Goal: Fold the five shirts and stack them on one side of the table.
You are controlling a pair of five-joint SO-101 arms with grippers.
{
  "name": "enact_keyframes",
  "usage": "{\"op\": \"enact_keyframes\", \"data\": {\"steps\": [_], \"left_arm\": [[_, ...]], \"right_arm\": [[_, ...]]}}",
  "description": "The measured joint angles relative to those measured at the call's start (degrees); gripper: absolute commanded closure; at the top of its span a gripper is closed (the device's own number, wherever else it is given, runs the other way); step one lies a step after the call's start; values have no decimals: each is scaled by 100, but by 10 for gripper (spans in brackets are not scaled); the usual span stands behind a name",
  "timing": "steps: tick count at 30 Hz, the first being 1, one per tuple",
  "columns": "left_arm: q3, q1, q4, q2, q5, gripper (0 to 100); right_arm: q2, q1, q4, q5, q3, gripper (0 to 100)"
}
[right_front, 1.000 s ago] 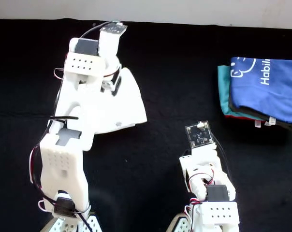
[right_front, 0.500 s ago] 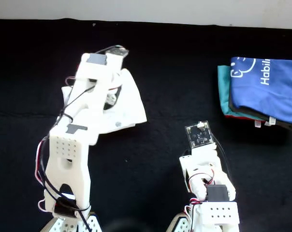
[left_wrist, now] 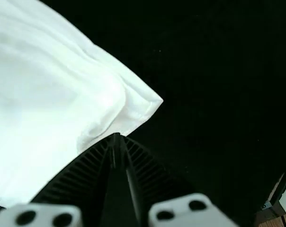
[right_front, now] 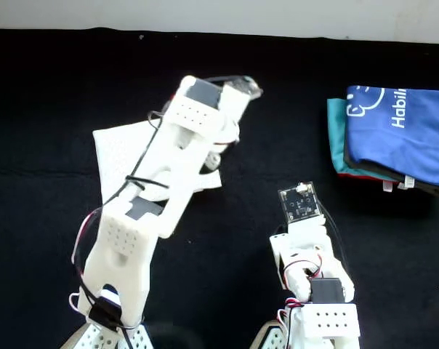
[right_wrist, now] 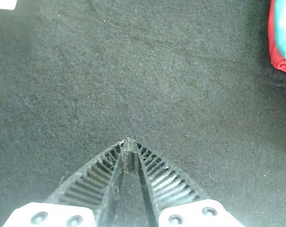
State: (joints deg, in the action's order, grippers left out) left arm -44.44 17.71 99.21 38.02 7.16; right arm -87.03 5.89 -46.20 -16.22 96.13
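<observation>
Hanging low and close in, the right gripper (right_wrist: pixel 129 153) is pressing its 2 fingers together on nothing, above the black table cloth (right_wrist: pixel 190 71). Farther out, the left gripper (left_wrist: pixel 117 139) is squeezing its fingers together too, right at the edge of the white shirt (right_front: pixel 125 149), which is lying on the left part. Farthest off, folded shirts are sitting in 1 stack (right_front: pixel 350 156) at the right side, with the blue shirt (right_front: pixel 408 142) on top.
</observation>
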Motion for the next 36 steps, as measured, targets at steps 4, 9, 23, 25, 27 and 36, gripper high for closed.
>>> {"op": "enact_keyframes", "data": {"steps": [4, 9, 23, 25, 27, 36], "left_arm": [[-53, -554, -79, -79, 0, 990], [-26, -976, -334, 193, -9, 990], [-132, -123, 9, 905, -589, 990], [-413, -246, 0, 905, -589, 990], [-712, -440, -229, 905, -589, 990], [-1020, -774, -2040, 1600, -598, 990]], "right_arm": [[0, 0, 0, 0, 0, 991], [0, 0, 0, 0, 0, 991], [0, 0, 0, 0, 0, 991], [0, 0, 0, 0, 0, 991], [0, 0, 0, 0, 0, 991], [0, 0, 0, 0, 0, 991]]}}
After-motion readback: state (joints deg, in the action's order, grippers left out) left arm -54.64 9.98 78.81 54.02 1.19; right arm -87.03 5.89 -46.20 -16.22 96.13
